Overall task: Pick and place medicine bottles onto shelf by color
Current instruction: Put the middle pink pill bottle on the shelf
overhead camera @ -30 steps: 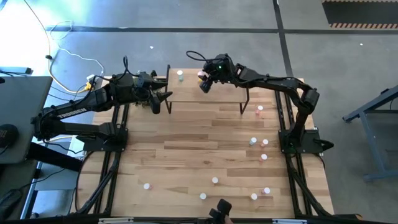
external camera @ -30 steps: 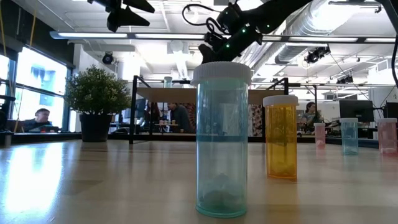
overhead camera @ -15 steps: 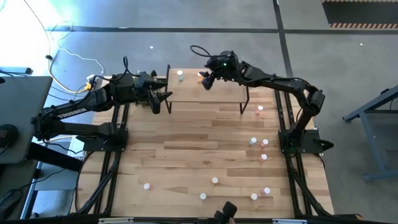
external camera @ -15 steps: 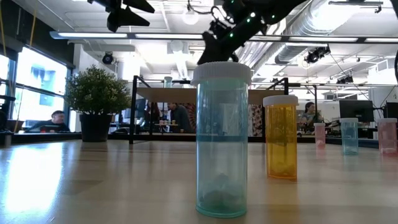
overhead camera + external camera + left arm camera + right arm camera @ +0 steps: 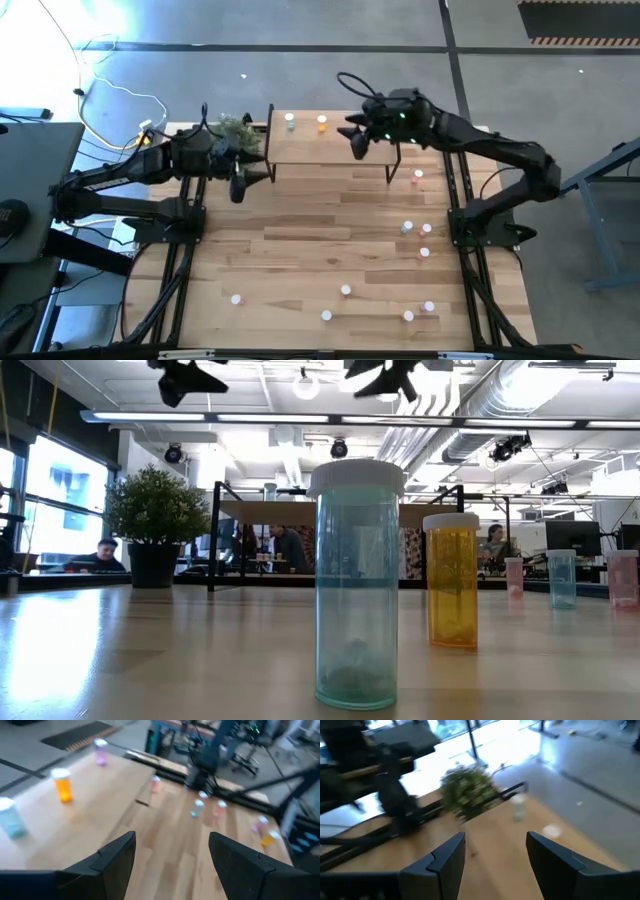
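- Seen from overhead, the shelf (image 5: 330,145) stands at the far edge of the table (image 5: 300,250) with a pale green bottle (image 5: 290,121) and an orange bottle (image 5: 322,122) side by side on its board. The right gripper (image 5: 358,143) hangs over the shelf's right part, jaws apart and empty, which reads to me as a bottle just set down. The left gripper (image 5: 240,182) moves by the shelf's left end, jaws wide, holding nothing. The other medicine bottles (image 5: 416,230) are scattered over the near and right parts of the table, apart from one another.
- At table level, a tall-looking green bottle (image 5: 356,582) stands upright close to the lens with an orange bottle (image 5: 451,580) just behind; a little residue seems to lie at the green one's bottom, otherwise both look empty. Both grippers show only as dark shapes near the ceiling.
- Past the left wrist's spread fingers (image 5: 117,857), the shelf board carries the green, the orange and a pink bottle (image 5: 101,752), sorted in a row.
- Past the right wrist's open fingers (image 5: 447,857), a potted plant (image 5: 467,787) and a blurred bottle show.
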